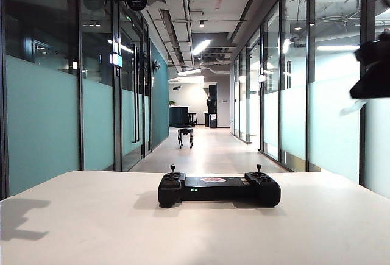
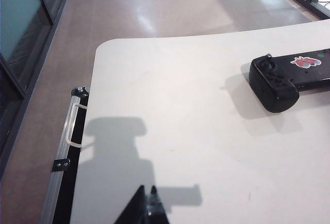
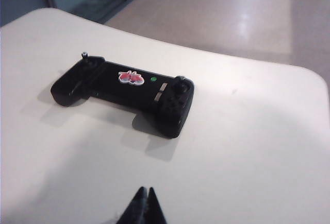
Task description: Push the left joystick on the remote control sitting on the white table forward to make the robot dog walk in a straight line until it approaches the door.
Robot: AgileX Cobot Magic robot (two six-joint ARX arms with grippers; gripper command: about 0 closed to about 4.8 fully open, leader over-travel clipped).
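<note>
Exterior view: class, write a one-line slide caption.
Remote on the white table, dog far down the corridor, right gripper raised at the right edge.

Left tool [image 2: 148, 203] closed, right tool [image 3: 144, 203] closed, raised

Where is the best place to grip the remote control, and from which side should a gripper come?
Probably the flat middle bar of the remote control, from above, jaws across its narrow width: the bulged ends are thicker and carry upright sticks. Both the left gripper and right gripper are shut, away from it.
</note>
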